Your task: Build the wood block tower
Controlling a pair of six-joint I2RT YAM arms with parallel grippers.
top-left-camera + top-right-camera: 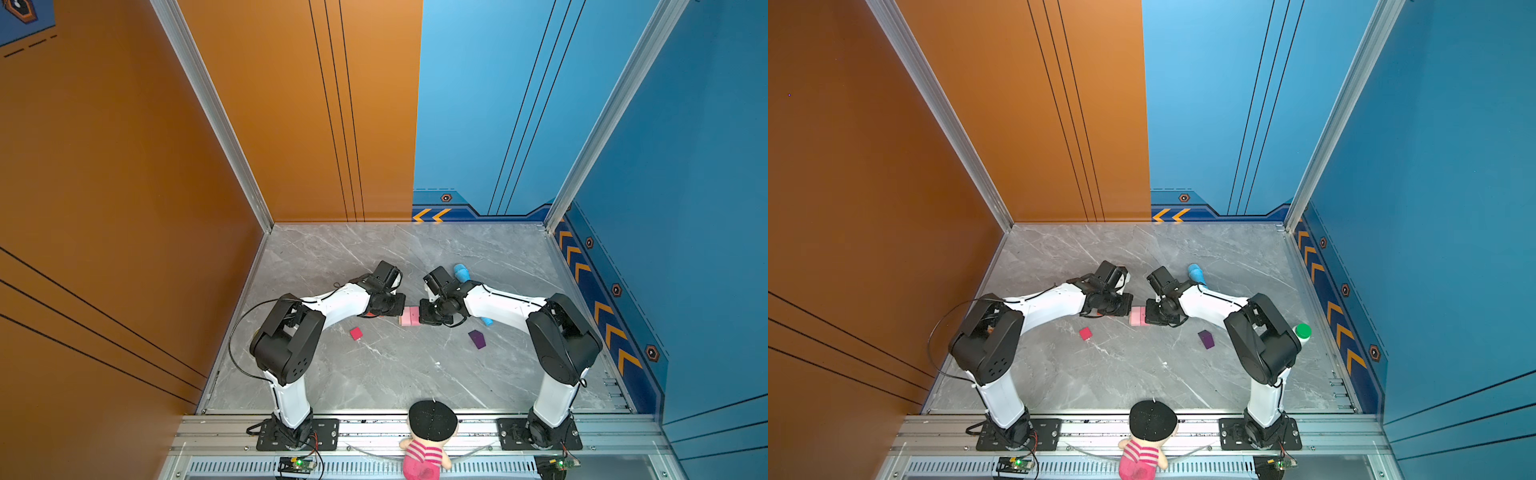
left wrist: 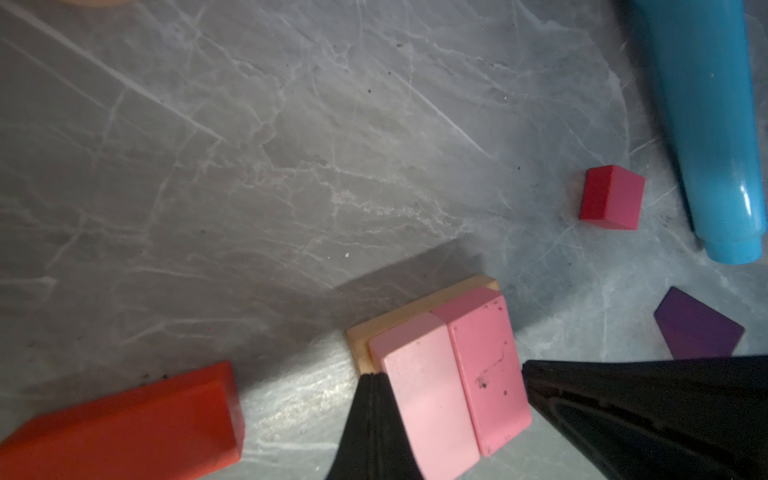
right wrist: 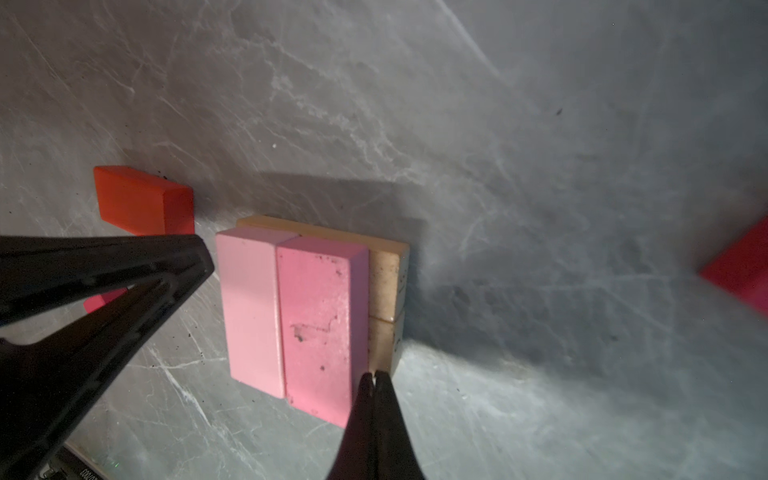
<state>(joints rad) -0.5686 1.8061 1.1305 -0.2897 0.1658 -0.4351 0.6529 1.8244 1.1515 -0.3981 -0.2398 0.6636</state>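
A magenta cube [image 1: 356, 333] lies loose near the left gripper [image 2: 372, 380]. That gripper's jaws are pressed together on nothing, and its tip is at the paler pink brick [image 3: 249, 311]. This brick sits flush beside the deeper pink brick [image 3: 322, 324], both on top of the tan slabs [image 3: 384, 282], directly between the two tips. The right gripper [image 3: 374, 380], also closed and empty, meets the opposite side. This looks like squaring the layer. Push evenly from both sides, low and level, so the bricks centre without shifting the slabs. The purple roof piece [image 1: 477, 339] lies near the right gripper.

Closed left pincer [image 2: 372, 380] faces closed right pincer [image 3: 375, 380].
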